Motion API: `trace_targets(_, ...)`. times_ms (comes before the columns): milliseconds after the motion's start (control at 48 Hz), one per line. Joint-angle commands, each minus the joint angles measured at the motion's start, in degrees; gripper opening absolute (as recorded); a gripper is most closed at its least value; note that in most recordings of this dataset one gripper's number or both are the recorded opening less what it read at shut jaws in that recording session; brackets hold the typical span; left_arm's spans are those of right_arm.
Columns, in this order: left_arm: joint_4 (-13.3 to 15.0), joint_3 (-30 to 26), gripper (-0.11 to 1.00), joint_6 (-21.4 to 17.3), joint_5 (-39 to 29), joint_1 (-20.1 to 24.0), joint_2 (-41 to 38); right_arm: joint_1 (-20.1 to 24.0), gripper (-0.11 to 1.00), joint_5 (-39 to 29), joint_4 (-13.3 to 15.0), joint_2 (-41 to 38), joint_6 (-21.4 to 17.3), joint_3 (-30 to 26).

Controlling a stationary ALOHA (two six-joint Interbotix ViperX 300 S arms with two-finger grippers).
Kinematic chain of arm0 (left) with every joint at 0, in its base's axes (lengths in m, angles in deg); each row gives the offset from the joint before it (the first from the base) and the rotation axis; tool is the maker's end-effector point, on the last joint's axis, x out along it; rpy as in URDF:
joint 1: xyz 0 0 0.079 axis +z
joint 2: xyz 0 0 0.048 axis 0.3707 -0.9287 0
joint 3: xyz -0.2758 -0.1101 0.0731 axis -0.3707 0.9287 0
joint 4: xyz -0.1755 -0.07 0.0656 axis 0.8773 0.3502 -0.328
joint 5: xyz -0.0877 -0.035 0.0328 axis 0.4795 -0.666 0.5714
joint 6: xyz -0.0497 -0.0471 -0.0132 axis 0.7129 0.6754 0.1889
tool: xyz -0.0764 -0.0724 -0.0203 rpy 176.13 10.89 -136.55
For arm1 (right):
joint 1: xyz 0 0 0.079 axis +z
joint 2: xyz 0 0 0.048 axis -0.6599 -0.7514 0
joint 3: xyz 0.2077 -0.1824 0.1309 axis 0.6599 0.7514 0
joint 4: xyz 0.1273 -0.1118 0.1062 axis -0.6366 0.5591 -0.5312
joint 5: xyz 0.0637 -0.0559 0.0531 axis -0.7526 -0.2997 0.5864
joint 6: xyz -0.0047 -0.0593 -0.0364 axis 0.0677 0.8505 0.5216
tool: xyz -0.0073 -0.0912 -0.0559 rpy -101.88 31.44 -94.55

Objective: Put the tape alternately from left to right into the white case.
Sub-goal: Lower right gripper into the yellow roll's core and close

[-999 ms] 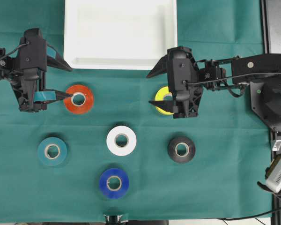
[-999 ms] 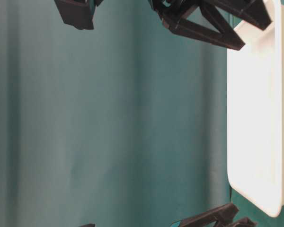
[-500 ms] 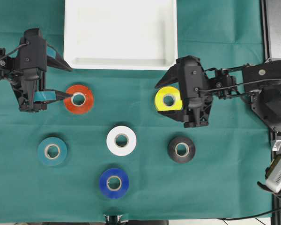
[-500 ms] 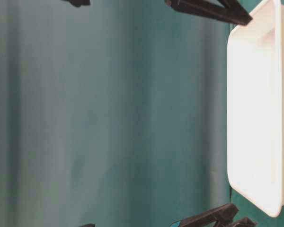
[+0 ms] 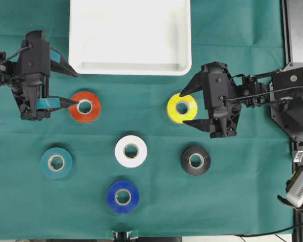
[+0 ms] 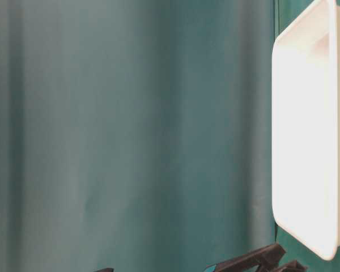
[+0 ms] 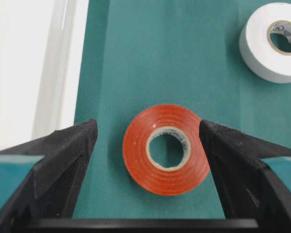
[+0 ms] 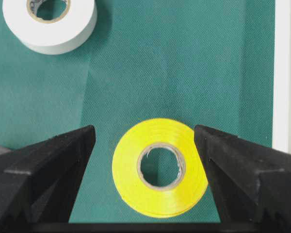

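All 6 tape rolls lie flat on the green-covered bench (image 5: 242, 201), none in the white case (image 5: 130, 68) at the far edge. My left hand (image 5: 65, 88) is spread wide with the red roll (image 5: 85, 106) just ahead of its tips. My right hand (image 5: 191, 107) gapes around the yellow roll (image 5: 182, 108), not touching it. White (image 5: 131, 150), teal (image 5: 56, 162), black (image 5: 195, 160) and blue (image 5: 122, 196) rolls sit nearer.

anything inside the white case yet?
No. The white case shows only bare white floor in the overhead view, and all six rolls lie on the green cloth. Its far edge is cropped at the frame's top.
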Motion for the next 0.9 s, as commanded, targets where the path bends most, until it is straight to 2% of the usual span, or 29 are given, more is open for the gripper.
trace_targets(0,0.1,-0.9,0.89,0.0,0.3,0.2,0.8,0.3,0.87,0.2,0.1,0.8,-0.1,-0.4)
trace_targets(250,0.1,-0.7,0.89,0.1,0.3,0.1,0.8,0.2,0.87,0.2,0.1,0.4,-0.2,-0.1)
trace_targets(562,0.1,-0.7,0.89,0.1,0.3,0.1,0.5,0.5,0.87,0.2,-0.1,-4.6,-0.3,-0.1)
trace_targets(874,0.1,-0.8,0.89,0.1,0.3,0.1,0.4,1.1,0.87,0.2,0.1,-8.8,-3.3,-0.4)
